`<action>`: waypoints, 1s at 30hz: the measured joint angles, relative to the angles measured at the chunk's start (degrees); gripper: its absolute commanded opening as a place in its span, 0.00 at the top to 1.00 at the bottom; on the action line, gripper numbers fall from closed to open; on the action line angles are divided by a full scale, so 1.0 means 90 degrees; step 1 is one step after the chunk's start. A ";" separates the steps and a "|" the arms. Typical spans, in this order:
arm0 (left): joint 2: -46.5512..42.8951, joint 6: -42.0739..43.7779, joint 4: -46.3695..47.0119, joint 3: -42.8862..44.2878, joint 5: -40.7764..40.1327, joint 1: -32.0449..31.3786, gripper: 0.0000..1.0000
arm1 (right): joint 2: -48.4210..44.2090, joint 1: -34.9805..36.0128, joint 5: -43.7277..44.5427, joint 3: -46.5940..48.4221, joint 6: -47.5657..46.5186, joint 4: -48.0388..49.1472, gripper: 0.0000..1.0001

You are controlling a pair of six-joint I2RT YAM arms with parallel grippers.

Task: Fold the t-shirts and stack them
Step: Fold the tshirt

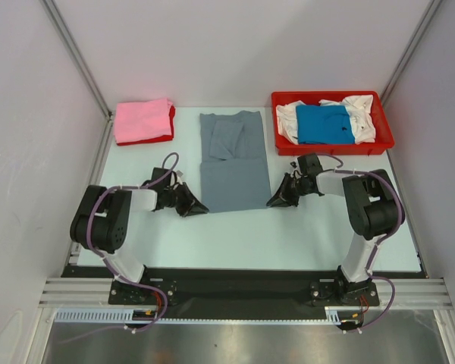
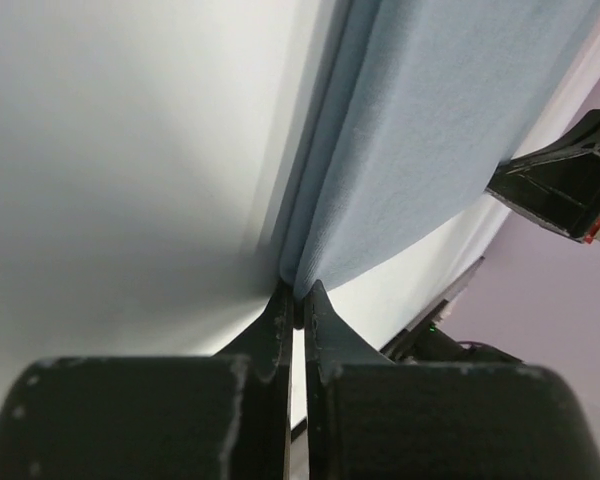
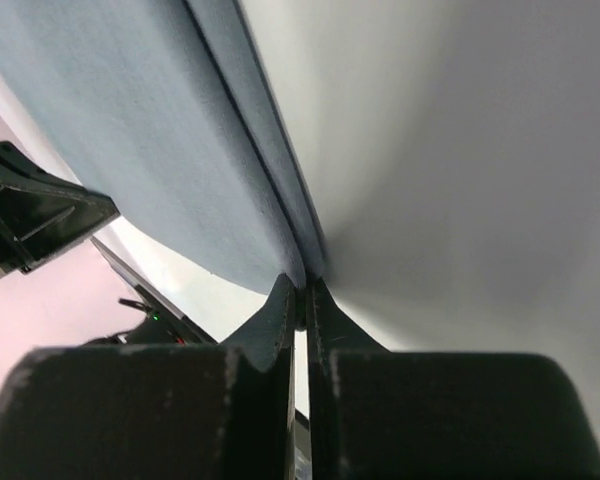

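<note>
Left gripper [image 1: 200, 208] and right gripper [image 1: 274, 202] pinch the grey shirt's [image 1: 229, 163] near corners. Pale table [image 1: 288, 235] beneath, white walls [image 1: 212, 45] around.

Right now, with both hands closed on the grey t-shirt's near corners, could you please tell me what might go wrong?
1. The left hand and right hand pinch only the very edge of the grey t-shirt, so a corner may slip out when lifted.
2. The edge is layered, so a hand might hold only one layer.
3. The part folded over near the shirt's far end lies loose and could flop open.
</note>
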 measured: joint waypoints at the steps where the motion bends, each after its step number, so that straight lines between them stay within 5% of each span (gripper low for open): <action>1: -0.0080 0.0066 0.0022 -0.0070 -0.0058 -0.0010 0.99 | -0.0029 0.0002 -0.0005 -0.0034 -0.0083 0.0022 1.00; 17: -0.4131 0.0083 -0.1756 -0.2154 -0.1885 -0.1931 1.00 | -0.3711 0.1100 0.0221 -0.3055 0.0010 -0.0393 1.00; 24: -0.6620 -0.1387 -0.2861 -0.2907 -0.2642 -0.3776 1.00 | -0.5957 0.1727 0.0559 -0.4245 0.0748 -0.0882 1.00; 30: -0.8352 -0.2764 -0.3453 -0.3415 -0.3026 -0.4760 1.00 | -0.6348 0.1790 0.0568 -0.4505 0.1025 -0.1270 1.00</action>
